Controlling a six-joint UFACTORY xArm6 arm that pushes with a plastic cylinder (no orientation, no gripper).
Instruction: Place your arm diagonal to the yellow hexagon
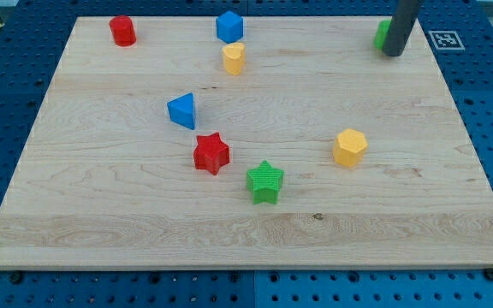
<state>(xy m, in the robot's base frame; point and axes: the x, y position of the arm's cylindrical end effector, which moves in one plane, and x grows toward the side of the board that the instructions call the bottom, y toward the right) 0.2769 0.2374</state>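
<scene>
Camera view, single frame. Wooden desk [255,214] on blue pegboard [7,128]; fiducial tag [446,39] at view's top right, just off the desk edge.

My tip [392,54]: dark rod comes down from view's top right, lower end on the desk near the top-right corner. No gripper on this arm, just the rod, so no jaw state to tell. Tip sits just beside a green block [383,33], which is partly hidden behind the rod; shape can't be made out. Touching or not: can't tell.

Yellow hexagon [349,147]: right of centre, approx mid-height of the desk, upright, standing alone. Tip is well apart from it, toward view's top and a bit to the right.

Other blocks:
- Red cylinder [122,31], top left.
- Blue block [228,26], top centre, looks faceted, exact shape unclear.
- Yellow heart [234,59], just below the blue block, close but apart.
- Blue triangle [182,110], left of centre.
- Red star [211,153], below and right of the blue triangle, near it.
- Green star [265,180], below-right of the red star, near but w/ a gap.

The green star is the closest block to the yellow hexagon, to its lower left, w/ bare wood between.
</scene>
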